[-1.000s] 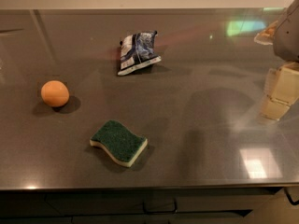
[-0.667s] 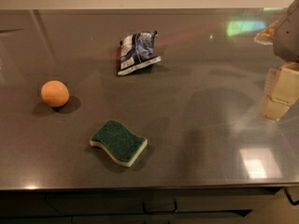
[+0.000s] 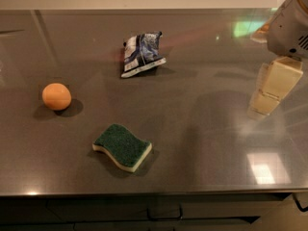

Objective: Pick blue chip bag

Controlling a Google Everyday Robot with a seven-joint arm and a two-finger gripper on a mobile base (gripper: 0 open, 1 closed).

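The blue chip bag (image 3: 141,53) lies crumpled on the grey table (image 3: 202,129), towards the back and a little left of the middle. It is dark blue with white patches. My gripper (image 3: 263,105) hangs at the right edge of the view, above the table's right side. It is far to the right of the bag and a little nearer the front. It holds nothing that I can see.
An orange ball (image 3: 56,96) sits at the left of the table. A green-topped sponge (image 3: 122,146) lies in front of the middle. The table's front edge runs along the bottom, with dark drawers below it.
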